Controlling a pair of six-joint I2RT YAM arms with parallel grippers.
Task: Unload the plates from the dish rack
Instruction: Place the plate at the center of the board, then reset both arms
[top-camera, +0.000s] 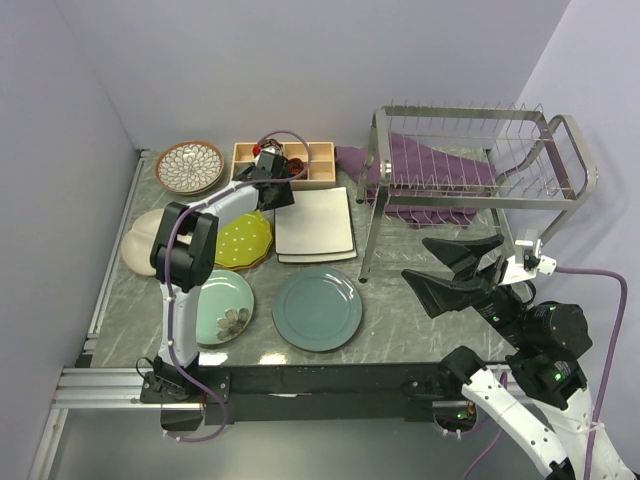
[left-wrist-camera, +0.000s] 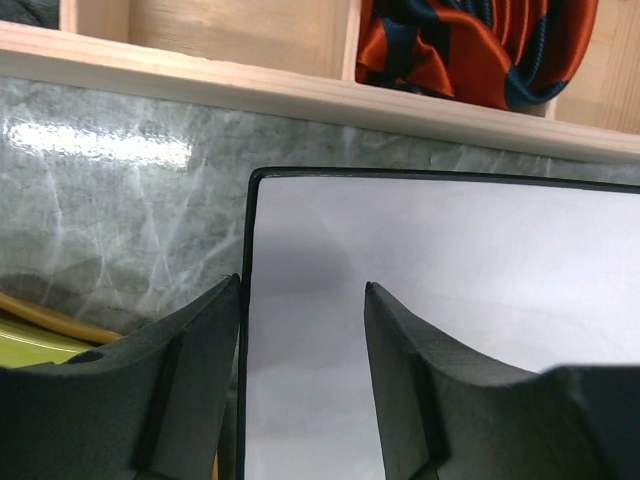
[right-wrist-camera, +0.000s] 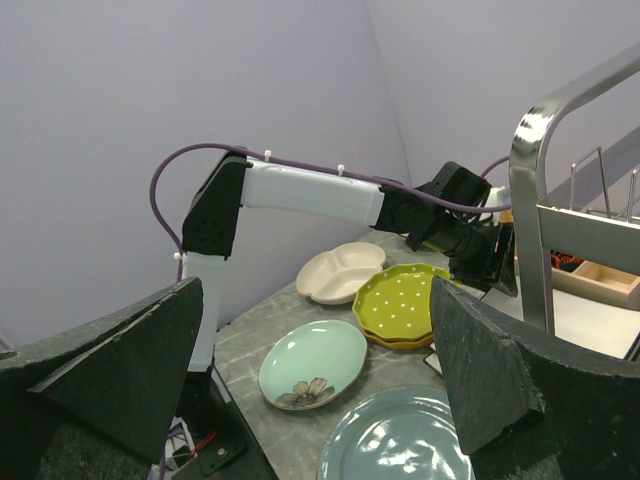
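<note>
The dish rack (top-camera: 470, 175) stands at the back right with no plates showing in it. Plates lie flat on the table: petal-patterned (top-camera: 189, 166), cream divided (top-camera: 140, 240), yellow-green on orange (top-camera: 243, 240), pale green floral (top-camera: 222, 306), teal (top-camera: 317, 309) and the stacked white squares (top-camera: 314, 223). My left gripper (top-camera: 275, 190) is open and empty, its jaws straddling the left edge of the top white square plate (left-wrist-camera: 450, 300). My right gripper (top-camera: 418, 262) is open and empty in front of the rack, above the table.
A wooden compartment tray (top-camera: 285, 160) with an orange and blue cloth (left-wrist-camera: 470, 50) sits just behind the white plates. A purple cloth (top-camera: 440, 175) lies under the rack. Walls close in at the back and left.
</note>
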